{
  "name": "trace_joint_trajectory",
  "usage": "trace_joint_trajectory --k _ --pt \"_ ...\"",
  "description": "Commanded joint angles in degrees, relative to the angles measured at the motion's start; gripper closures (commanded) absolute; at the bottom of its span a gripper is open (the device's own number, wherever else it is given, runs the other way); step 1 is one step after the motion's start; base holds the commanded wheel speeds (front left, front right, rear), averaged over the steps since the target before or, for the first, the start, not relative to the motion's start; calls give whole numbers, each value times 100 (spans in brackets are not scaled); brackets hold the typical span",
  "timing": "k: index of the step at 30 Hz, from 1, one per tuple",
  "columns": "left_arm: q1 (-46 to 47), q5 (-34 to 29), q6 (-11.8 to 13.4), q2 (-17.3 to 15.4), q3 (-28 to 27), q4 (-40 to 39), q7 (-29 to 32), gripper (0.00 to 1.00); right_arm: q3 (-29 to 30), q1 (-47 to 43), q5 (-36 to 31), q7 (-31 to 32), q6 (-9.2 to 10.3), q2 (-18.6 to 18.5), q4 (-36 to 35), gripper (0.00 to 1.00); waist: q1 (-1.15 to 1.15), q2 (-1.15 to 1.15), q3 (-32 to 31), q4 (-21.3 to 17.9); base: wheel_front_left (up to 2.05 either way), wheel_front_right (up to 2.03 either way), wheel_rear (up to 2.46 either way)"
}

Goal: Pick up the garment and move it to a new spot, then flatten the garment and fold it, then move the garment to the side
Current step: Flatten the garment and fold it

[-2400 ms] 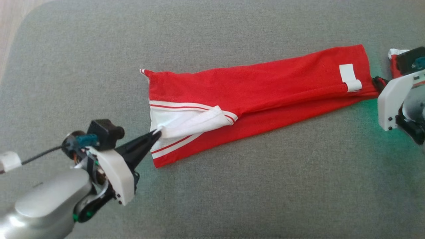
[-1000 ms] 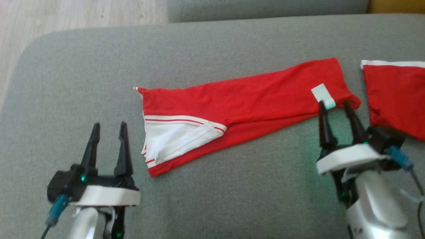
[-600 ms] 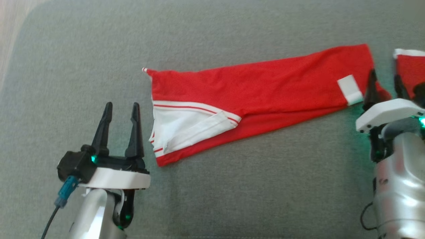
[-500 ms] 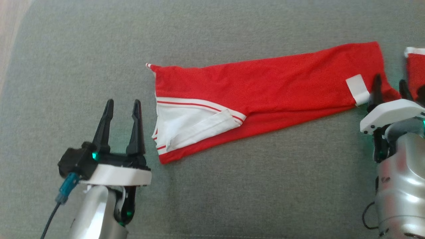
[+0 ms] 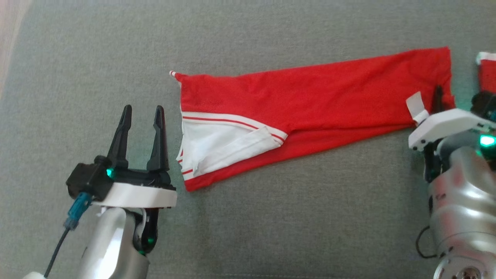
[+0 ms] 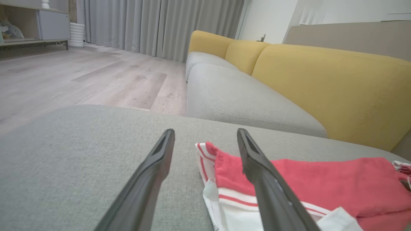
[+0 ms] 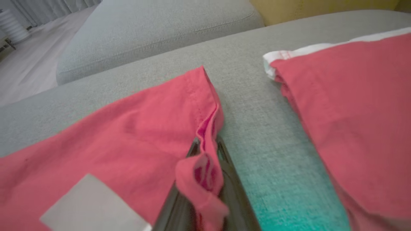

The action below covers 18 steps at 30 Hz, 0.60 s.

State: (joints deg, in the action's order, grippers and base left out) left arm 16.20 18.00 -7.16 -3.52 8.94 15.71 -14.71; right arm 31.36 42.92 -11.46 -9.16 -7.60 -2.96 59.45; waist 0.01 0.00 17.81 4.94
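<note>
One white label (image 5: 415, 104) on garment (image 5: 310, 93) beside right tool (image 7: 206, 146)

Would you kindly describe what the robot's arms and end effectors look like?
Both arms are shiny silver. The left end effector and right end effector have long, tapering black fingers on white brackets, with green lights. A blue-plugged cable hangs beside the left.

Bare cushion (image 5: 271, 232) around garment (image 5: 310, 93); another red cloth (image 5: 487, 73) near right.

Nothing legible anywhere, even on the garment (image 5: 310, 97).
</note>
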Motion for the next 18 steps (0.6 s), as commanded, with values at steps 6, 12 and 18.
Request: trace_joint_trajectory --k 6,12,18 --pt "-40 23 -32 -131 -308 -164 -29 0 -152 -75 143 -397 11 8 -69 100 -1 0 -435 -332 0 0 0" --pt "-234 45 -32 -118 -358 -174 -29 0 -231 -352 185 -516 11 1 -726 100 -1 0 -747 -550 0 0 0" --pt "-321 56 -33 -89 -285 -190 -29 0 -220 -589 304 -317 11 1 -1470 100 -1 0 -871 -510 0 0 0"
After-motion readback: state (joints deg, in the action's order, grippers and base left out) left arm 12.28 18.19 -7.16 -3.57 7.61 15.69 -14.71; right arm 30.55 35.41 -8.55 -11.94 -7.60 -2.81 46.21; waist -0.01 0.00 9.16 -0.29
